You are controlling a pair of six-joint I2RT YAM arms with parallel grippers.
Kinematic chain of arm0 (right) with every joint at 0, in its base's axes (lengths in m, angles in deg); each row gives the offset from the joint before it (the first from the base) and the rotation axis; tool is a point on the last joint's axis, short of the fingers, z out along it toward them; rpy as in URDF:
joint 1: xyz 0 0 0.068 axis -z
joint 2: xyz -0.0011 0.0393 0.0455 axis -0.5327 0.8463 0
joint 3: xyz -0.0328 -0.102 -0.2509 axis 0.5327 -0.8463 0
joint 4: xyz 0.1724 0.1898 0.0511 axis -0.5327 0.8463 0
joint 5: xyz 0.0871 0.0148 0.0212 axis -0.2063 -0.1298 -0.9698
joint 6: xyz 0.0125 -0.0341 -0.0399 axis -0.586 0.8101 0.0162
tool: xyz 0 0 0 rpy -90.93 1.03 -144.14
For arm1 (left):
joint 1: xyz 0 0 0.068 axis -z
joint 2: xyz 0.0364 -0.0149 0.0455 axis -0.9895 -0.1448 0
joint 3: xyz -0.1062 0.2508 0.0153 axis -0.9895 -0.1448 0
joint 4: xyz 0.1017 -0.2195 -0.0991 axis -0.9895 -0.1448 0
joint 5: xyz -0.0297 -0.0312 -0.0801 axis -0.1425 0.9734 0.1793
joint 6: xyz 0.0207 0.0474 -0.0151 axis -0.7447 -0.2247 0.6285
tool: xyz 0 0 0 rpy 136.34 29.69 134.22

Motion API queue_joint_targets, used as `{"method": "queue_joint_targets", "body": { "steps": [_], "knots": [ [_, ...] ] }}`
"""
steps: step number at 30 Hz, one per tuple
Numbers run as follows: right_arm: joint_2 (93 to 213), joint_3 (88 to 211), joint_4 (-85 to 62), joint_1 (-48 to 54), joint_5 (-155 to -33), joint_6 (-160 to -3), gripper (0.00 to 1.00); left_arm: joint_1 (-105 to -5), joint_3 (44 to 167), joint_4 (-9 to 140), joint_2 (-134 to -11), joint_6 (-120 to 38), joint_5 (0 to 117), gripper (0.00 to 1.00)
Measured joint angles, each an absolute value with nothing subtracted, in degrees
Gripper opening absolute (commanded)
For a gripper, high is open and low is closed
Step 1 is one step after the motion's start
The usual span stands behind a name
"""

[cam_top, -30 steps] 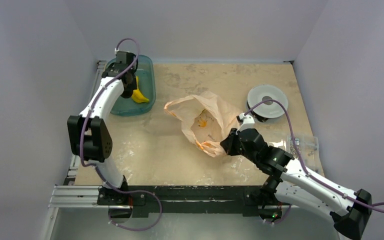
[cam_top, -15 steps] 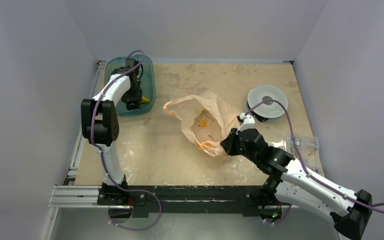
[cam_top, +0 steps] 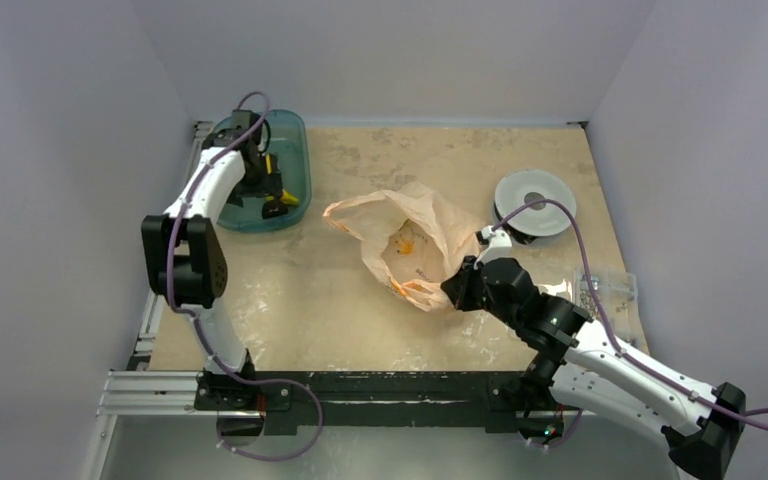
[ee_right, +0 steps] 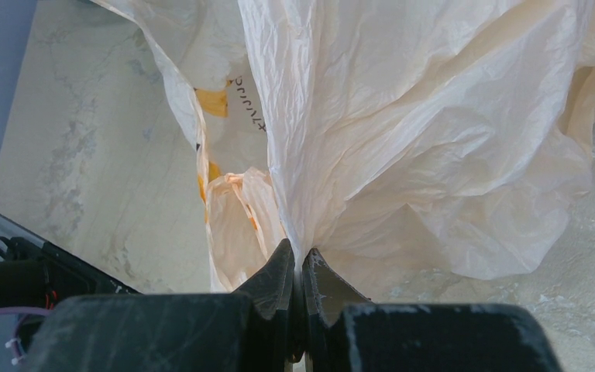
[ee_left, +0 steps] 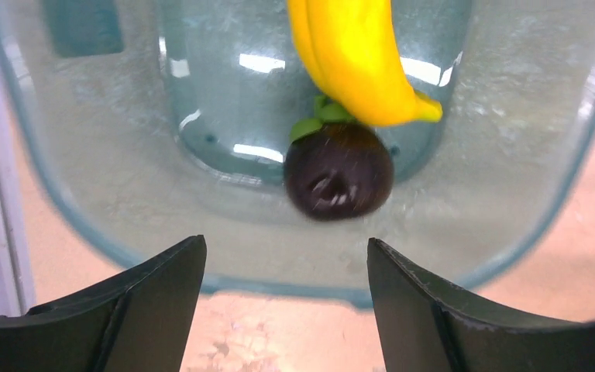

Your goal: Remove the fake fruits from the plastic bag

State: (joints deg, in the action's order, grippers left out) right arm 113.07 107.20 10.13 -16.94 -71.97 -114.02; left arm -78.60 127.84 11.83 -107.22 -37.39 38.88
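The left arm rises from its base at the lower left of the top view, bends at a dark elbow, and its white forearm reaches to the upper left, over a teal see-through tray (cam_top: 297,150). The left tool (ee_left: 284,249) hangs above the near part of this tray, pointing down. Its two dark fingers are spread wide and nothing is between them.

In the left wrist view, two fake fruits lie in the tray. The yellow banana (ee_left: 356,62) is at the top centre. The dark round fruit (ee_left: 338,170) lies just below the banana and touches it, with a small green leaf where they meet.

The right arm comes from the lower right corner and lies low and long, stretched diagonally toward the middle of the bench (cam_top: 300,300). The right tool (ee_right: 298,262) is pressed together on a fold of the plastic bag (cam_top: 410,235), pinching the thin film at the bag's lower right edge.

The bag lies crumpled in the centre of the bench. An orange-yellow patch shows through it; I cannot tell whether it is a fruit or print.

A grey round disc (cam_top: 534,203) sits at the upper right, and a clear packet (cam_top: 605,290) lies at the right edge.
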Motion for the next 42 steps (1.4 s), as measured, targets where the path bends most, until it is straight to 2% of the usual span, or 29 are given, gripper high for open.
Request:
{"method": "queue_joint_targets", "body": {
  "steps": [2,4,8,10,12,16,21,26,32,42],
  "knots": [
    [113.07,107.2,10.13,-16.94,-71.97,-113.87,0.0,-79.21,126.46,11.79,-102.54,-37.34,40.01,0.73],
    [113.07,107.2,10.0,-16.94,-72.02,-113.78,0.0,-79.74,124.03,12.31,-96.11,-37.08,42.48,0.65],
    [113.07,107.14,9.43,-16.94,-72.19,-113.74,0.0,-78.1,111.9,19.55,-75.37,-33.52,53.63,0.64],
    [113.07,106.85,8.99,-16.94,-72.24,-113.74,0.0,-72.79,104.6,24.62,-65.4,-31.31,56.06,0.62],
    [113.18,106.46,8.69,-16.94,-72.28,-113.74,0.0,-63.39,97.56,30.23,-57.82,-29.52,56.58,0.6],
    [113.86,106.35,8.47,-16.94,-72.45,-113.74,0.0,-46.93,84.91,41.18,-50.52,-26.44,54.09,0.56],
    [113.88,106.28,8.49,-16.94,-72.65,-113.74,0.0,-32.99,80.95,48.83,-55.77,-26.39,44.67,0.53],
    [113.73,106.28,8.53,-16.94,-72.63,-113.76,0.0,-25.31,87.53,50.69,-67.04,-28.82,38.13,0.45],
    [113.38,106.28,8.49,-16.94,-72.61,-113.87,0.0,-23.41,92.21,57.25,-80.09,-29.91,30.18,0.42],
    [113.05,106.31,8.58,-16.94,-72.65,-113.91,0.0,-23.72,92.17,76.57,-97.69,-28.56,26.48,0.35]
  ]
}}
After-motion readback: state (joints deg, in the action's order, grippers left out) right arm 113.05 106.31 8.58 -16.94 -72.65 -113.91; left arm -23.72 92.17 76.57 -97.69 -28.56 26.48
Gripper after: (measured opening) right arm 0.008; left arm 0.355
